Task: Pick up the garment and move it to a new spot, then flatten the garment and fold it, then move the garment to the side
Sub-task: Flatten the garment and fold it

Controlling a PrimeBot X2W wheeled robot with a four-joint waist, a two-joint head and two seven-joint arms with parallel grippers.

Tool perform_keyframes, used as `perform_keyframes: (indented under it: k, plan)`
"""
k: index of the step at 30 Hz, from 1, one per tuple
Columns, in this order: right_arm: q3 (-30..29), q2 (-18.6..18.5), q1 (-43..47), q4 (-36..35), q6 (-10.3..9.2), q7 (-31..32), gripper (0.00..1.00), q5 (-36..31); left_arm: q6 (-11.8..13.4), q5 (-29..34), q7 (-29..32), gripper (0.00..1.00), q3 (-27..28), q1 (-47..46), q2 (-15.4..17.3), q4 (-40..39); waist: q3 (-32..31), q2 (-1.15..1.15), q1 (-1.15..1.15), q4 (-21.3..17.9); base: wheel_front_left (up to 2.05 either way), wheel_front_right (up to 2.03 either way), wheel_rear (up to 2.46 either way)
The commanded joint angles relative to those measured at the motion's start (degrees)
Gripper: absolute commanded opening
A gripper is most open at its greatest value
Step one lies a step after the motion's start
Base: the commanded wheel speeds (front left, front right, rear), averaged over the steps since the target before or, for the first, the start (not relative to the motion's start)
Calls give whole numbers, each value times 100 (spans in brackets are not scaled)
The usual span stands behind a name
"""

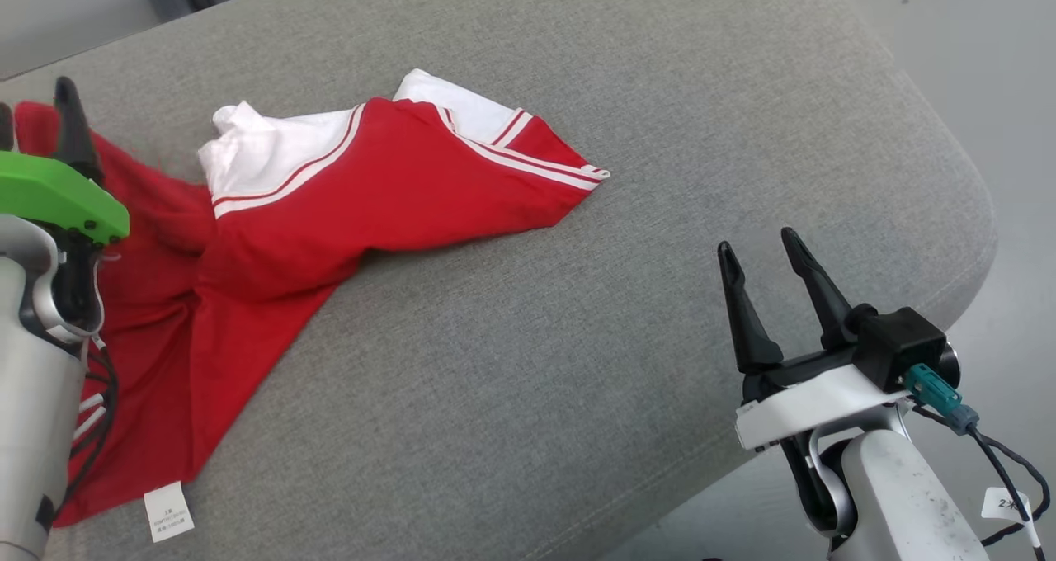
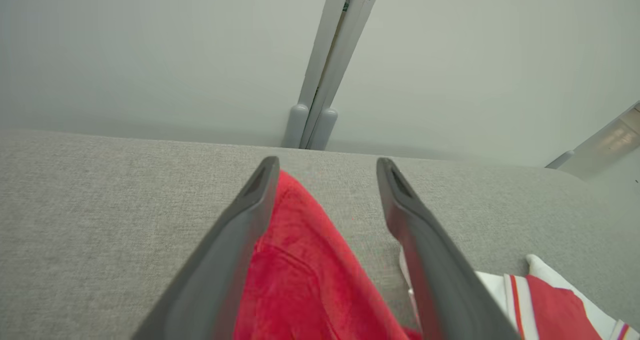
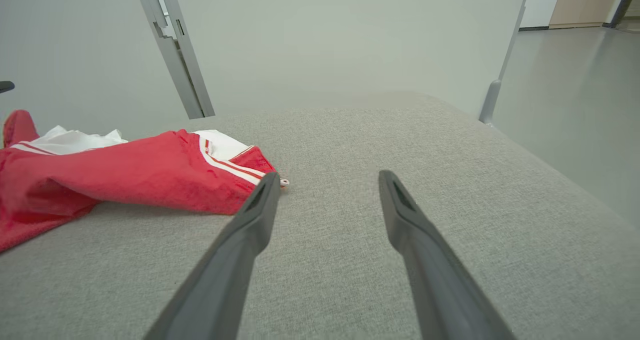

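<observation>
A red garment [image 1: 346, 206] with white panels and stripes lies crumpled on the left half of a grey cushioned surface [image 1: 577, 338]; a white label sticks out at its near edge. My left gripper [image 1: 37, 107] hovers over the garment's far left end, open, with red cloth [image 2: 305, 280] lying loose between its fingers [image 2: 235, 240]. My right gripper [image 1: 763, 252] stands open at the lower right, over bare cushion, well clear of the garment's striped sleeve [image 3: 235, 167]. Nothing is held by either gripper.
The cushion's rounded right edge [image 1: 973, 214] drops to a pale floor [image 1: 1006, 91]. Grey partition posts [image 3: 175, 50] and a pale wall stand behind the cushion. The cushion's middle and right lie bare grey.
</observation>
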Motion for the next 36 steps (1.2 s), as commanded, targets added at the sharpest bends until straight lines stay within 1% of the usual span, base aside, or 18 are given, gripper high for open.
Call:
perform_keyframes:
  k: [1,3,7,8,10,13,15,18,21,23,26,32,36]
  plan:
    - [-17,-2,70,0,-7,-1,100,-41,-64,97,-63,100,-38,-50,-17,84,-4,0,0,10,0,0,0]
    - [-3,-1,47,2,-8,-1,100,-61,-120,209,-143,100,-136,-83,0,238,-79,0,0,101,0,0,0]
    - [41,-5,56,27,-8,-1,100,-95,-45,579,-309,100,-399,-215,12,350,-218,0,0,293,0,0,0]
    - [58,-5,56,32,-8,-1,100,-104,-52,642,-350,100,-462,-248,-24,320,-240,0,0,336,0,0,0]
    - [84,-6,60,46,-8,-1,100,-131,-184,727,-323,100,-605,-261,-195,239,-291,0,0,428,0,0,0]
    - [120,-6,43,75,-8,-1,100,-151,-424,784,-41,100,-877,-321,-389,82,-335,0,0,505,0,0,0]
    - [151,-7,17,81,-8,-1,100,-157,-515,811,179,100,-1035,-377,-510,7,-339,0,0,515,0,0,0]
    - [218,-8,-52,70,-8,-1,100,-125,-559,880,582,100,-1266,-424,-610,7,-284,0,0,466,0,0,0]
    - [305,-6,-87,31,-8,-1,100,-72,-586,954,1011,100,-1455,-519,-548,132,-162,0,0,342,0,0,0]
    - [318,-6,-101,13,-8,-1,100,-39,-583,1007,1179,100,-1538,-586,-506,197,-72,0,0,259,0,0,0]
    - [295,-5,-30,6,-8,-1,100,2,-651,967,1420,100,-1597,-653,-496,335,60,0,0,164,0,0,0]
    - [322,-5,-21,1,-8,-1,100,54,-618,1046,1579,100,-1685,-728,-456,541,148,0,0,109,0,0,0]
    - [328,-4,-107,-4,-8,-1,100,87,-707,1010,1716,100,-1762,-704,-491,647,158,0,0,126,0,0,0]
